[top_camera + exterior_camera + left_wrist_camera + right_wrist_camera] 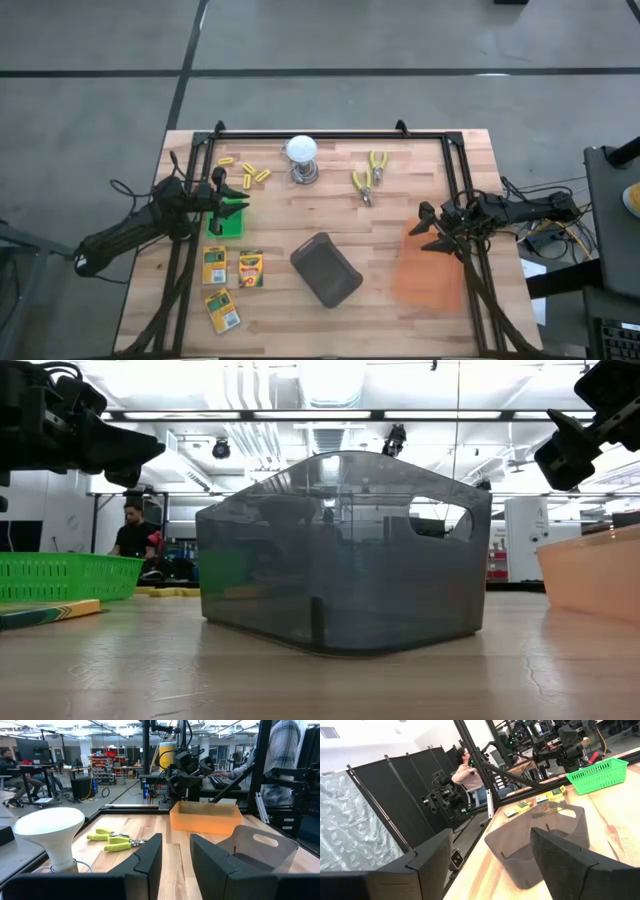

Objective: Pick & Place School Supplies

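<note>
Green and yellow down the left of the wooden desk (350, 320) from above: three crayon boxes (215, 264), (250, 269), (223, 310) lie flat, close together, and a scatter of yellow sticks (248, 172) sits near the far edge beside the white bulb (301, 152). The left claw (232, 202) hangs above the green basket (228, 222), its fingers a narrow gap apart with nothing between them. The right claw (428, 228) hovers at the orange bin (428, 270), fingers spread wide and empty. A grey bin (326, 268) sits mid-desk, with yellow-handled pliers (369, 175) beyond it.

Down at desk level, the grey bin (345, 550) fills the middle, the green basket (65, 575) is at left, and a crayon box edge (45, 612) pokes in beside it.

Left wrist: bulb (50, 832), pliers (116, 840), orange bin (205, 817).

Right wrist: crayon boxes (550, 796) beyond the grey bin (540, 840), well clear of the claw.
</note>
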